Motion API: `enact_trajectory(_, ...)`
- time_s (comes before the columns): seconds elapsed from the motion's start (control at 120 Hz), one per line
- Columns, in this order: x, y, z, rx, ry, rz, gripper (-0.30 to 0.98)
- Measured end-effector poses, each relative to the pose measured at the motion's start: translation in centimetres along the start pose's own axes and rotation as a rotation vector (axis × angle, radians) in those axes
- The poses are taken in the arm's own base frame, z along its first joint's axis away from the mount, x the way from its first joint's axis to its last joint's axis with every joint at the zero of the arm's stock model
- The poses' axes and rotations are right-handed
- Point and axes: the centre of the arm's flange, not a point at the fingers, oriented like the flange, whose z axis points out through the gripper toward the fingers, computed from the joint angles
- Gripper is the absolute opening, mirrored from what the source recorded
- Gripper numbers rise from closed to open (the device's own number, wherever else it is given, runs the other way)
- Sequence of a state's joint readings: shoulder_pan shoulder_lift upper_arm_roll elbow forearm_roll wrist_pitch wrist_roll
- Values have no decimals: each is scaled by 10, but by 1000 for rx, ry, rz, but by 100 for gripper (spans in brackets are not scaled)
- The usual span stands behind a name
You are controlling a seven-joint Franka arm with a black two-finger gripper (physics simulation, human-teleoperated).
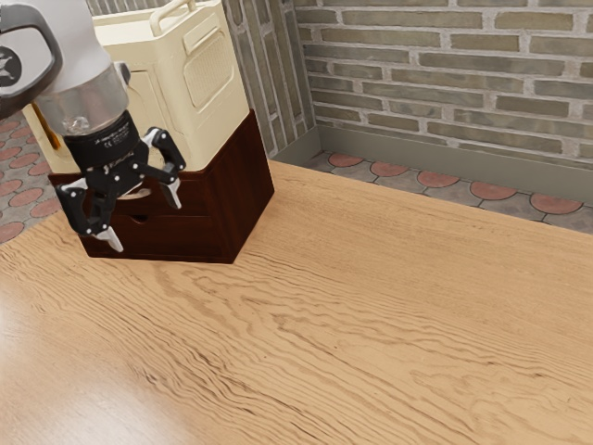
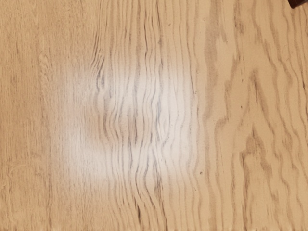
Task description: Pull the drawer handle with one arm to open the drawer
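Gripper (image 1: 144, 219) released, fingers spread wide and aimed down at the table (image 1: 352, 324), on the near side of the dark cabinet (image 1: 250, 190) in the exterior view. From the claw, the pale curved pull (image 1: 137, 194), probably the drawer handle, lies beyond, toward the cabinet, seen between the fingers on the upper front; gap hard to judge. Its long axis seems to run across that front, the finger line skewed to it, so alignment likely precedes any outward pull.
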State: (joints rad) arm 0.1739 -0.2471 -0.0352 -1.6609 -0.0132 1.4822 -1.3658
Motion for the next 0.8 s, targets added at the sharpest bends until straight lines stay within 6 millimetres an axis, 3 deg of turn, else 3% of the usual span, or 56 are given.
enact_trajectory(0.133,13,1,13,6,6,-64,69)
enact_trajectory(0.175,32,-3,21,17,5,-114,69)
enact_trajectory(0.258,89,-21,23,13,5,-266,69)
enact_trajectory(0.3,105,-27,22,8,2,-317,69)
enact_trajectory(0.483,134,-18,36,-17,-16,-395,69)
enact_trajectory(0.708,180,-48,43,-67,2,-518,69)
enact_trajectory(0.8,197,-34,55,-65,-3,-528,69)
